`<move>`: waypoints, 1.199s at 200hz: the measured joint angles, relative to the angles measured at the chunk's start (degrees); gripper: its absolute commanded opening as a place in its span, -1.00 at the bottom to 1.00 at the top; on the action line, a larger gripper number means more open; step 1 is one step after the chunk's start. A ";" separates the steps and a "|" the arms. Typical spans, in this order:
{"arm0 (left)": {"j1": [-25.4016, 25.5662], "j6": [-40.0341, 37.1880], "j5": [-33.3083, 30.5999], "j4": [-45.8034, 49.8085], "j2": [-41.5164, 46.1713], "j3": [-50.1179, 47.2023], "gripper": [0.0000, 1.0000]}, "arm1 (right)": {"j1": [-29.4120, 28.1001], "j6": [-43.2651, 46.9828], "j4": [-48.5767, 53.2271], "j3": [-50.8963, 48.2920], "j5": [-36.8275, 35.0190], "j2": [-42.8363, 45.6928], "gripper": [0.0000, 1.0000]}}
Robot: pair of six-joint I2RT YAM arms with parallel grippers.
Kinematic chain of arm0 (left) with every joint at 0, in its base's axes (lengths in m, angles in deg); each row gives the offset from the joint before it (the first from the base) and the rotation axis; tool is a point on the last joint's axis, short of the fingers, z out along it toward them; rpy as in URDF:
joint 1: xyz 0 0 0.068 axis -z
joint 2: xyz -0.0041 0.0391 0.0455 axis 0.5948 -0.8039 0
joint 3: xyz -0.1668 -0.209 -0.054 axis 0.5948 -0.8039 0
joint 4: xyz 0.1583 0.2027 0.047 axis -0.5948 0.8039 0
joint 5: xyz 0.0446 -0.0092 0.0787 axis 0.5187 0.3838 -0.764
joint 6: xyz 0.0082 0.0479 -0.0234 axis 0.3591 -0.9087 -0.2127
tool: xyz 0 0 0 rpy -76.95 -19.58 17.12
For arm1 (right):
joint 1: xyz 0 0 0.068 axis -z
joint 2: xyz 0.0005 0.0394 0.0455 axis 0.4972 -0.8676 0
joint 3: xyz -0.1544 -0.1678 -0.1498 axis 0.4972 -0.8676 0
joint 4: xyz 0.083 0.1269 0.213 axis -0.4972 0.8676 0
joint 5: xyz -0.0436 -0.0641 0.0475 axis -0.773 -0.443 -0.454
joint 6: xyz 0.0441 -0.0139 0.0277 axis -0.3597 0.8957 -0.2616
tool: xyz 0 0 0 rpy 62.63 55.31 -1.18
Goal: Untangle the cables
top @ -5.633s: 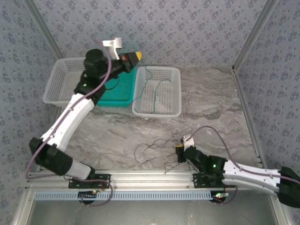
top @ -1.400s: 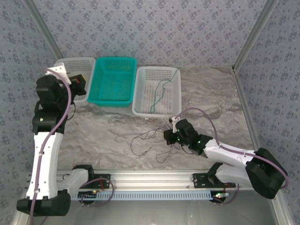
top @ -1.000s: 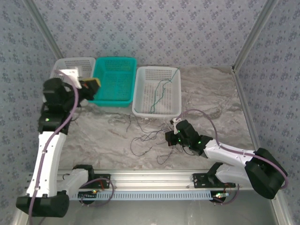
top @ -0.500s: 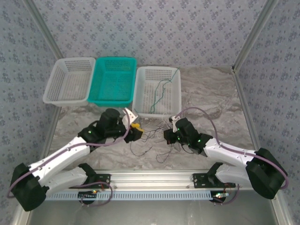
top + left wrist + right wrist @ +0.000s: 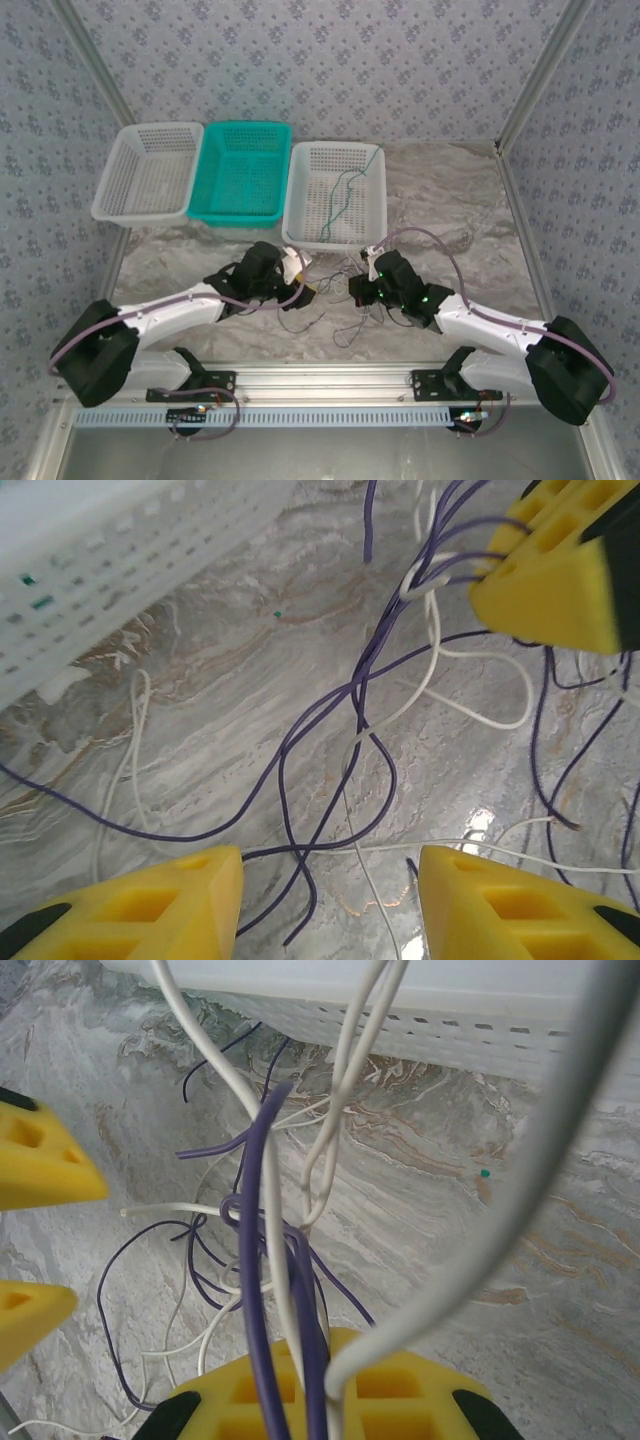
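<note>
Though under cables [image 5: 255, 1290], marbled tabletop [image 5: 450, 200] between patterned walls [image 5: 320, 60].

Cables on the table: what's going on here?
Two arms are untangling cables on the table. The right hand is shut on purple and white strands. The left hand hovers open beside them, gripping nothing. One green cable lies in the white basket.

The cables [image 5: 335, 300] lie in a messy heap between the left gripper [image 5: 309, 292] and the right gripper [image 5: 357, 290], so the gap there is tight. At the back, the left white basket [image 5: 140, 214], the teal basket [image 5: 240, 217] and the right white basket [image 5: 330, 241] block the way. The right side of the table [image 5: 460, 215] is bare.
</note>
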State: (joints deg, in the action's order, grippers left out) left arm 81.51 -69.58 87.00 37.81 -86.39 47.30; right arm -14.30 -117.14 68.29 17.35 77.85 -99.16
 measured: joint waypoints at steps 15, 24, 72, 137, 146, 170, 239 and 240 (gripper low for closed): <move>0.02 -0.09 1.73 -1.84 -3.54 0.09 0.10 | -0.07 -0.04 0.02 0.00 0.00 0.20 -0.90; 0.07 -0.37 3.04 -2.38 -5.46 0.28 0.10 | -0.07 -0.22 0.02 0.00 0.00 0.42 -0.90; 0.55 -1.29 5.33 -5.11 -10.69 1.53 -0.08 | -0.15 -1.31 0.02 0.00 -0.09 2.23 -0.88; 1.14 -2.97 2.25 -5.38 -13.38 3.15 -0.62 | -0.15 -1.53 0.42 0.00 -0.24 2.73 -0.88; 1.14 -3.15 2.14 -5.57 -13.38 3.17 -0.71 | -0.15 -1.55 0.44 0.00 -0.22 2.71 -0.88; 1.14 -2.64 1.79 -5.99 -13.11 3.15 -1.00 | -0.15 -1.73 0.44 0.00 -0.24 2.67 -0.88; 1.14 -2.29 -1.16 -5.60 -1.29 -0.22 -1.00 | 0.46 -4.90 4.11 -0.26 -5.05 2.69 -0.80; 1.14 -2.27 -1.27 -5.51 -0.98 -0.33 -1.00 | 0.50 -4.98 4.20 -0.26 -5.14 2.69 -0.80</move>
State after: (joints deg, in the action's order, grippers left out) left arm 82.65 -71.85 85.73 32.30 -87.37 46.98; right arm -13.80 -122.12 72.48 17.09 72.72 -96.48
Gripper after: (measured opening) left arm 0.041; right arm 0.091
